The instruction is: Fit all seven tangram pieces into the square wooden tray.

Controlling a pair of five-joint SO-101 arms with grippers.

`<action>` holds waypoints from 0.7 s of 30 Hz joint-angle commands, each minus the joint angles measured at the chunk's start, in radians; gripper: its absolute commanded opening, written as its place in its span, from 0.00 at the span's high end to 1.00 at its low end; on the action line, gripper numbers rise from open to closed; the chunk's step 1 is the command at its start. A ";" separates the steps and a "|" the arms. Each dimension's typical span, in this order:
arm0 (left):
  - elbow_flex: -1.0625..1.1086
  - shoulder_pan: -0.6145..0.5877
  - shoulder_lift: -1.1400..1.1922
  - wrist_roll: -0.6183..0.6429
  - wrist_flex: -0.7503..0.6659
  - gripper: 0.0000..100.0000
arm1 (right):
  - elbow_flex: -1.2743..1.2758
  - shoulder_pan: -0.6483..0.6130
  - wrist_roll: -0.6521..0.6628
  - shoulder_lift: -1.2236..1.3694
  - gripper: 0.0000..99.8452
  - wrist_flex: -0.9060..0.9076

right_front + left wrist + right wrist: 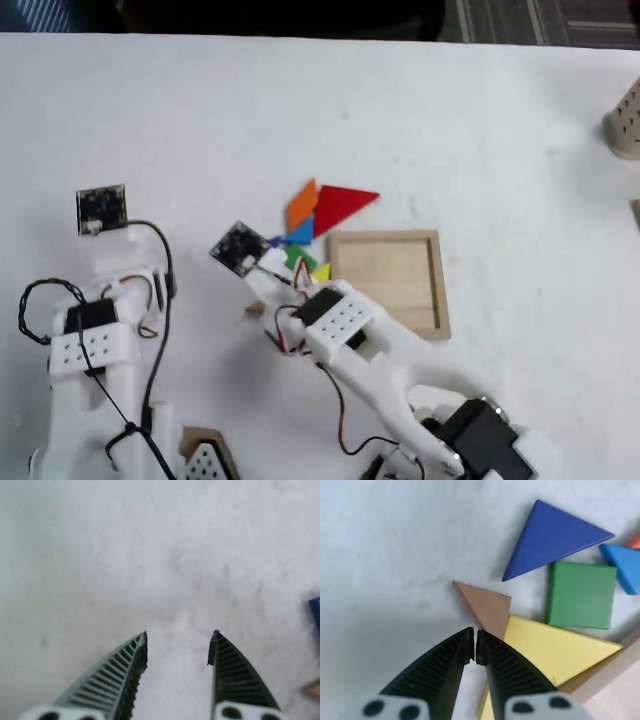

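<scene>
The square wooden tray (433, 285) lies empty on the white table. Left of it sit a red triangle (342, 204), an orange piece (302, 204), a blue piece (298, 232), a green square (296, 259) and a yellow triangle (321, 271). My right gripper (474, 641) is shut, its tips at the edge of a small brown triangle (487, 607). Beside that lie the yellow triangle (555, 647), green square (581, 595), dark blue triangle (550, 537) and a light blue piece (625, 562). My left gripper (177, 645) hangs open over bare table, holding nothing.
A pale wooden object (625, 125) stands at the table's right edge. The left arm (95, 340) sits at the front left, apart from the pieces. The tray's rim (620, 680) borders the yellow triangle. Open table spreads behind and to the right.
</scene>
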 commanded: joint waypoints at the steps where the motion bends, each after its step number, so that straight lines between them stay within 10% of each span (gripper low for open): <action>1: -0.021 -0.012 0.002 0.012 -0.025 0.79 | -0.091 0.015 -0.005 0.035 0.98 -0.044; 21: -0.009 -0.012 0.001 0.011 -0.031 0.79 | -0.658 0.527 -0.166 0.487 0.98 -0.168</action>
